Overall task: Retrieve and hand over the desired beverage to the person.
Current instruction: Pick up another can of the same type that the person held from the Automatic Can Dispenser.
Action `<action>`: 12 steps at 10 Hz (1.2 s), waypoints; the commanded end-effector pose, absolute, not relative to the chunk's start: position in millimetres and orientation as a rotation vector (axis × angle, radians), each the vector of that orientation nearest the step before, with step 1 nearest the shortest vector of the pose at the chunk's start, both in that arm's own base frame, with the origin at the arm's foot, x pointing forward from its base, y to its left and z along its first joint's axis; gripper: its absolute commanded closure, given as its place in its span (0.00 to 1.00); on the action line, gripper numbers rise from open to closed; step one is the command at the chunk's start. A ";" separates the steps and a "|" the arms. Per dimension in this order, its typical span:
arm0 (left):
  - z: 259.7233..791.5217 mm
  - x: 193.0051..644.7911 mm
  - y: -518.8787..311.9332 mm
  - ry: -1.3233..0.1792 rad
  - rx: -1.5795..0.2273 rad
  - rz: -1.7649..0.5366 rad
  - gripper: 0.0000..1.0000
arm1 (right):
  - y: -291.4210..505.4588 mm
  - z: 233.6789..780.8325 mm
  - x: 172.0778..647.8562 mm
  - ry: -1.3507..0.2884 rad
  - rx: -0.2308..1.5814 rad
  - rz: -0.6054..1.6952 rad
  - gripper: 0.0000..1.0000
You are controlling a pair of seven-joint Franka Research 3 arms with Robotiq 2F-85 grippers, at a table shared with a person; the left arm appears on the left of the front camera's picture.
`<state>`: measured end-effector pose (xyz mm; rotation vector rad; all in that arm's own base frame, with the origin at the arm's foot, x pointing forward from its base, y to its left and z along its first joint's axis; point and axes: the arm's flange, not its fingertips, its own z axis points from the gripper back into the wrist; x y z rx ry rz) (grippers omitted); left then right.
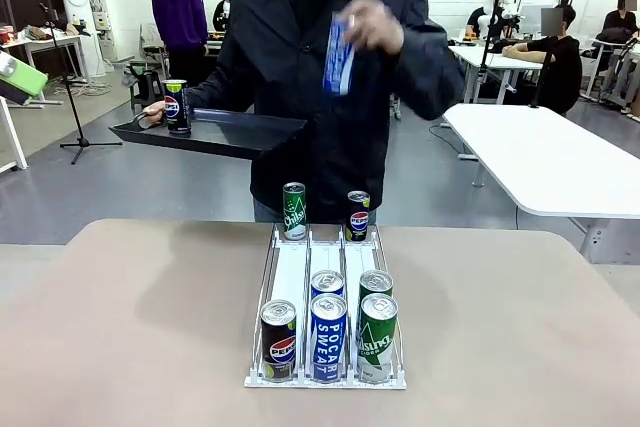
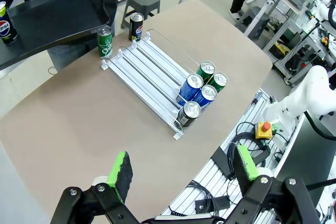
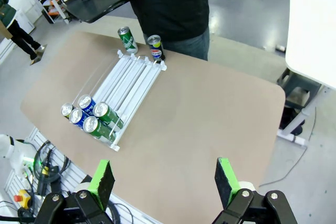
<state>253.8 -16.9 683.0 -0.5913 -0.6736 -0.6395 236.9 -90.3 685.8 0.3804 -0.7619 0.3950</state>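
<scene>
**Blue can in the person's hand; both grippers empty**

Person (image 1: 300,107) at the far side of the table (image 1: 130,327). Blue-and-white can (image 1: 338,55) held at chest height in one hand (image 1: 372,25). Black tray (image 1: 230,134) in the other hand, with a tray Pepsi can (image 1: 177,105) upright on it.

White three-lane rack (image 1: 290,282) mid-table. Across its near end: near Pepsi can (image 1: 278,339), Pocari Sweat can (image 1: 328,335), near green can (image 1: 377,337). Just behind these: second blue can (image 1: 327,285) and second green can (image 1: 375,285). At its far end, upright: far green can (image 1: 293,211) and far Pepsi can (image 1: 358,215).

Left gripper (image 2: 182,158) above the table's near edge, jaws spread wide, nothing between. Right gripper (image 3: 164,163) likewise wide and empty.
</scene>
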 end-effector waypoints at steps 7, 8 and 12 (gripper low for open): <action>682.4 254.5 -17.8 -0.681 -0.594 -0.641 0.00 | -90.3 685.7 237.9 -0.763 0.400 0.415 0.00; 682.4 254.5 -17.8 -0.681 -0.594 -0.641 0.00 | -90.3 685.7 237.9 -0.763 0.400 0.415 0.00; 682.4 254.5 -17.8 -0.681 -0.594 -0.641 0.00 | -90.3 685.7 237.9 -0.763 0.400 0.415 0.00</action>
